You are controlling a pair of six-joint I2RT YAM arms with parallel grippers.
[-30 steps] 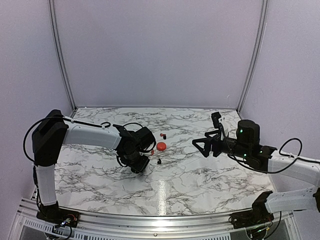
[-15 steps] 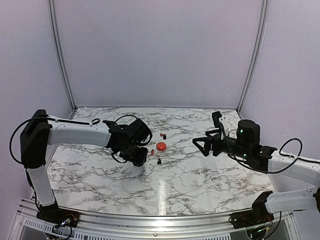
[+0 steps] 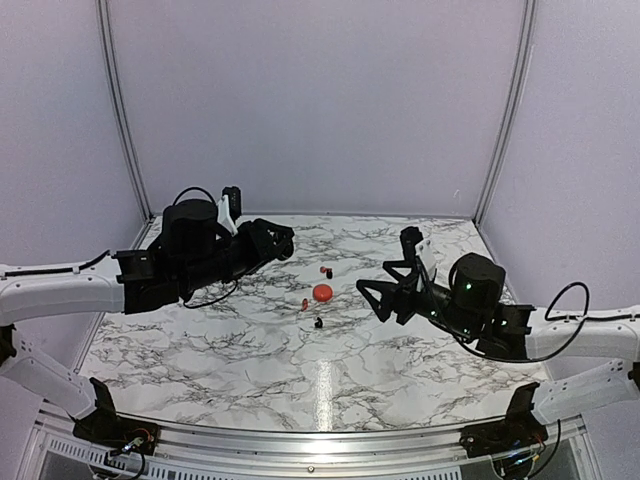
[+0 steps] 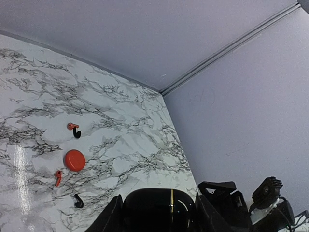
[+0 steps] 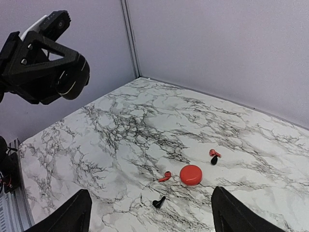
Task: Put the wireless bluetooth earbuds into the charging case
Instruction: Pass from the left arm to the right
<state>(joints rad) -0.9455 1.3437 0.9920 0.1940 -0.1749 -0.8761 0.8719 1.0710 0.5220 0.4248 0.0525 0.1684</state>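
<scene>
Black case (image 4: 154, 209) lifted off the marble table (image 3: 420, 370); no earbud seated yet.
Left gripper (image 3: 272, 240), low over the tabletop a second ago, is now raised and drawn back, clamped on that case; whether its lid is open cannot be told. Right gripper (image 3: 378, 300) has been brought nearer the centre, fingers spread, nothing held. Red earbud (image 3: 305, 302) and black earbud (image 3: 318, 323) are left lying just beside the red case (image 3: 322, 292). Loading is judged not begun.

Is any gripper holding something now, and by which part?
The left gripper holds the black case, pinched at its two opposite sides. The right gripper is empty.
</scene>
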